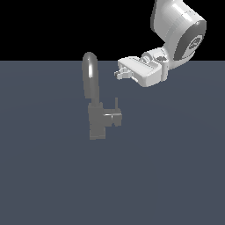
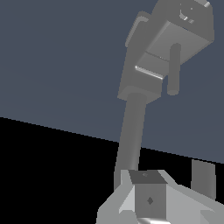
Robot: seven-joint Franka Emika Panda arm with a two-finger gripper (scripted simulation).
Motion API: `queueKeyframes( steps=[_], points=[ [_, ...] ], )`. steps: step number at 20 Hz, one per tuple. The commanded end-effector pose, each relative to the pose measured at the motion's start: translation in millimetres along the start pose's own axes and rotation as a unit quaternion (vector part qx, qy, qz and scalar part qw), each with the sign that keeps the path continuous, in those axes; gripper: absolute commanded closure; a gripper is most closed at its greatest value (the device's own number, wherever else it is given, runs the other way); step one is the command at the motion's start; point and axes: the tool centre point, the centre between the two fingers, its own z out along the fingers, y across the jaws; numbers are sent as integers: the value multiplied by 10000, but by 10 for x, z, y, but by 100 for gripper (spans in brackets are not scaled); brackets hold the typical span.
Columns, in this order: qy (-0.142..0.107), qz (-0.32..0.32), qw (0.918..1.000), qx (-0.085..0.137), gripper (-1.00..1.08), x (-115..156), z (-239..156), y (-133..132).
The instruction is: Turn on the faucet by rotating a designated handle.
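Observation:
The grey faucet (image 1: 96, 119) stands on the flat floor, with its boxy body low and its tall arched spout (image 1: 89, 74) rising above it. The handle (image 1: 113, 117) is a short blocky stub that sticks out of the body toward the exterior view's right, and a thin pin (image 1: 116, 103) rises from its end. My gripper (image 1: 118, 73) hangs in the air to the right of the spout's top, well above the handle, and touches nothing. Its fingers point toward the spout and are closed together, empty. The wrist view shows the faucet (image 2: 142, 65), the handle (image 2: 181, 37), its pin (image 2: 174, 72) and my gripper (image 2: 175, 190).
The dark blue-grey floor (image 1: 167, 176) stretches all around the faucet. The white arm (image 1: 176, 26) comes in from the upper right of the exterior view. Nothing else stands on the floor.

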Motion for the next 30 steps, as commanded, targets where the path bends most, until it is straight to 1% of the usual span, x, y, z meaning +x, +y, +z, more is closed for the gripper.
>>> queueKeyframes(
  steps=[1,5,8,11,14,19,30],
  points=[
    [-273,250,9990,259,108,210,37,-17],
    [-642,596,9943,612,108,496,112,-23],
    [-866,807,9895,827,108,668,171,-20],
    [-1044,974,9847,997,108,803,227,-15],
    [-1171,1095,9807,1120,108,899,273,-9],
    [-1264,1182,9775,1208,108,967,310,-5],
    [-1223,1140,9790,1167,108,922,305,15]
  ],
)
